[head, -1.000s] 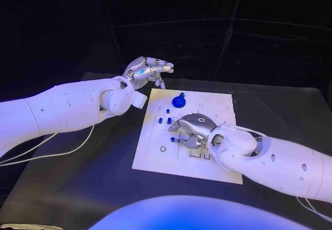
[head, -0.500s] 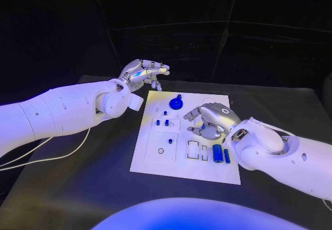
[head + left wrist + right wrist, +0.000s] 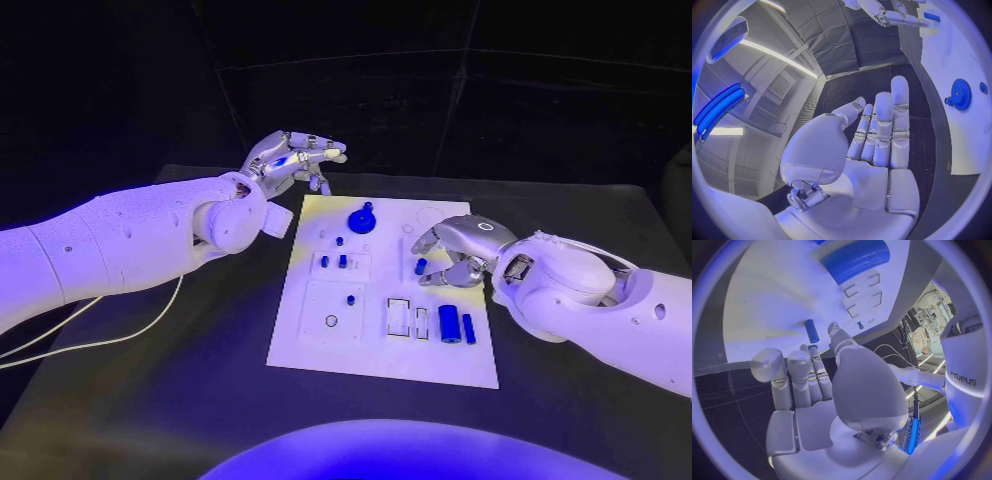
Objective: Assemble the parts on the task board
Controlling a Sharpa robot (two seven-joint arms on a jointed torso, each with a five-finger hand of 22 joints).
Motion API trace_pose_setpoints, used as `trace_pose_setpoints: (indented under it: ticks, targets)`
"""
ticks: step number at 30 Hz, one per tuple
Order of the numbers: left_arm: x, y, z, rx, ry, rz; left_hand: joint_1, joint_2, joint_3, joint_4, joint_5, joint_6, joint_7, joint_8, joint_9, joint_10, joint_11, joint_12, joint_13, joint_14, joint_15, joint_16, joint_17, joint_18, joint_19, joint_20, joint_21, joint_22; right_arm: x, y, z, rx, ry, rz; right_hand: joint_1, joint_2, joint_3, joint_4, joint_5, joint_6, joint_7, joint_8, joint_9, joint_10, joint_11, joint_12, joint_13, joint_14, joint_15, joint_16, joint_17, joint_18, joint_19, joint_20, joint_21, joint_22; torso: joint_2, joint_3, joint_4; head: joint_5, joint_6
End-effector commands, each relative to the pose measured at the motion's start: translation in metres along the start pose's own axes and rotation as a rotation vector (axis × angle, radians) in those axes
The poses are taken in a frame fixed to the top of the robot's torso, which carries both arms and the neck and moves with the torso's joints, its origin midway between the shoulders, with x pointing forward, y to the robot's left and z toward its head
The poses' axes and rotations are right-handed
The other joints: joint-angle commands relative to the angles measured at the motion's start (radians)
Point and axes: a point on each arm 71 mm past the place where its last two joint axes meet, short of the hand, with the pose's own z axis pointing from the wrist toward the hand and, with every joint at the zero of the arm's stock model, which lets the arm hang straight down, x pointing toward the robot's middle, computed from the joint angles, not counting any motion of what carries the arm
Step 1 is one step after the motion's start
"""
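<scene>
The white task board [image 3: 378, 352] lies mid-table. A blue gear [image 3: 362, 221] stands at its far end, also seen as the gear [image 3: 961, 94]. Small blue pegs [image 3: 333, 261] stand in holes on its left half. A thick blue cylinder [image 3: 450, 323] and a slim one [image 3: 470, 328] lie near its right edge. My right hand [image 3: 459, 250] hovers over the board's right side, thumb and fingertips open around a small blue peg [image 3: 420, 267]; the wrist view shows that peg [image 3: 811, 331] on the board [image 3: 767, 300]. My left hand [image 3: 296, 155] hangs raised beyond the far left corner, fingers apart, holding nothing.
Rectangular recesses [image 3: 398, 316] lie in the board beside the cylinders, and a round hole [image 3: 332, 321] on its left. The black table [image 3: 159, 390] surrounds the board. A white cable [image 3: 101, 335] trails under my left arm.
My right hand has moved from the board's near middle toward the right and far side, uncovering the two cylinders. The left hand has hardly moved.
</scene>
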Motion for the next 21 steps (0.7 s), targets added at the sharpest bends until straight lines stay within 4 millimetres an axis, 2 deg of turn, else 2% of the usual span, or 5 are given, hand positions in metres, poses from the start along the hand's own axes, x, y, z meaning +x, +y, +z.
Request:
trace_pose_setpoints:
  ticks: [1, 6, 12, 15, 21]
  targets:
    - [0.0009, -0.0014, 0.001, 0.006, 0.009, -0.009, -0.007, 0.0, -0.006, -0.003, 0.002, -0.007, -0.002, 0.006, 0.0, -0.009, -0.001, 0.004, 0.002, -0.007, 0.0, -0.005, -0.001, 0.02, -0.006, 0.002, -0.003, -0.001, 0.006, -0.0017, 0.0011, 0.024, 0.104, -0.061, 0.025, 0.007, -0.021, 0.014, 0.007, 0.001, -0.005, -0.003, 0.001, -0.005, -0.002, 0.014, 0.001, -0.001, 0.002, -0.006, -0.005, 0.018, -0.003, 0.001, -0.008, -0.004, 0.0, 0.0001, 0.0012, 0.001, -0.003]
    - [0.0008, -0.0013, 0.0011, 0.006, 0.009, -0.009, -0.007, 0.0, -0.006, -0.003, 0.002, -0.007, -0.002, 0.006, 0.0, -0.009, -0.001, 0.004, 0.002, -0.007, 0.0, -0.005, -0.001, 0.02, -0.006, 0.002, -0.003, -0.001, 0.0072, 0.0, 0.0036, 0.017, 0.116, -0.066, 0.041, 0.024, -0.025, 0.02, 0.007, 0.01, 0.0, -0.001, 0.002, 0.012, -0.007, 0.03, 0.002, -0.001, -0.002, -0.008, -0.01, 0.018, -0.001, -0.002, -0.01, -0.006, 0.0, 0.0003, 0.001, 0.002, -0.003]
    - [0.0007, -0.0013, 0.0012, 0.006, 0.009, -0.009, -0.007, 0.0, -0.006, -0.003, 0.002, -0.007, -0.002, 0.006, 0.0, -0.009, -0.001, 0.004, 0.002, -0.007, 0.0, -0.005, -0.001, 0.02, -0.006, 0.002, -0.003, -0.001, 0.0068, 0.0013, 0.0064, 0.012, 0.104, -0.063, 0.064, 0.068, -0.011, 0.019, -0.024, 0.038, 0.008, 0.004, 0.005, 0.055, -0.019, 0.059, 0.003, -0.003, -0.012, -0.018, -0.025, 0.017, 0.007, -0.01, -0.007, -0.001, 0.0, -0.0002, 0.0017, 0.003, -0.003]
    - [0.0005, -0.0012, 0.0011, 0.006, 0.008, -0.008, -0.007, 0.0, -0.006, -0.003, 0.002, -0.007, -0.002, 0.006, 0.0, -0.009, -0.001, 0.004, 0.002, -0.007, 0.0, -0.005, -0.001, 0.02, -0.006, 0.002, -0.003, -0.001, 0.0062, 0.0012, 0.007, 0.013, 0.094, -0.059, 0.063, 0.081, -0.008, 0.024, -0.03, 0.057, 0.011, 0.008, 0.006, 0.085, -0.025, 0.072, 0.002, -0.001, -0.018, -0.016, -0.023, 0.016, 0.012, -0.016, -0.004, 0.003, 0.0, 0.0004, 0.0008, 0.006, -0.003]
    - [-0.0001, -0.0011, 0.0012, 0.005, 0.007, -0.008, -0.007, 0.0, -0.006, -0.003, 0.002, -0.007, -0.002, 0.006, 0.0, -0.009, -0.001, 0.004, 0.002, -0.007, 0.0, -0.005, -0.001, 0.02, -0.006, 0.002, -0.003, -0.001, 0.0037, 0.0026, 0.0074, 0.002, 0.057, -0.048, 0.075, 0.104, 0.013, 0.03, -0.034, 0.088, 0.006, 0.014, 0.007, 0.149, -0.033, 0.085, 0.002, 0.008, -0.026, 0.006, 0.005, 0.009, 0.03, -0.024, 0.018, 0.038, 0.001, 0.0013, -0.0011, 0.006, -0.005]
